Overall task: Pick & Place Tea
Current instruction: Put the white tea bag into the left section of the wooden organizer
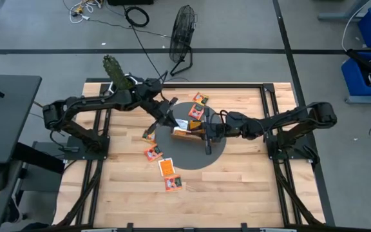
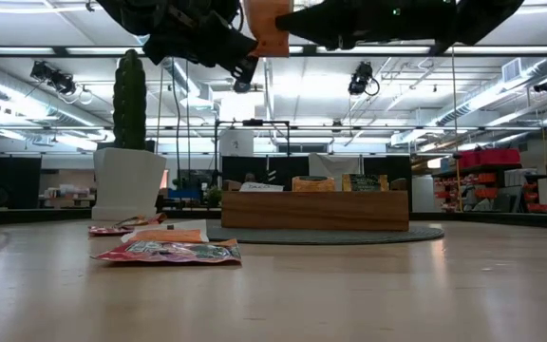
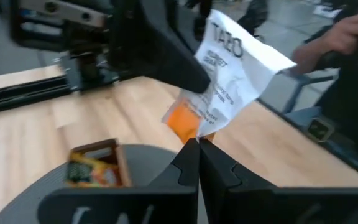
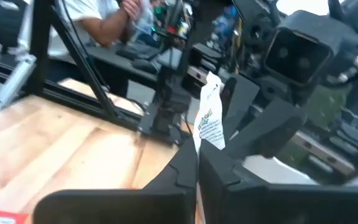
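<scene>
In the low view, nearest us, loose sachets lie flat on the table. Beyond them the tray sits on the grey mat, and above the tray both grippers meet on one sachet held in the air.

We judge these sachets very light, thin and limp: the held one bends and creases in the left wrist view. The skin looks smooth, so it could slip from a shallow pinch. It is not fragile, though a hard squeeze would crumple it. We would take a sachet by an edge or corner with the pads well onto it; flat on wood it offers little to get under.

The left gripper is closed on the lower edge of the sachet, which stands up from the fingertips towards twelve o'clock. The right gripper is closed too, with the same sachet edge-on just above its tips; we cannot tell whether it truly grips it or only touches.

From above, the grippers meet over the tray, the left gripper coming from ten o'clock and the right gripper from three. More sachets lie off the mat towards seven o'clock, and one at twelve.
</scene>
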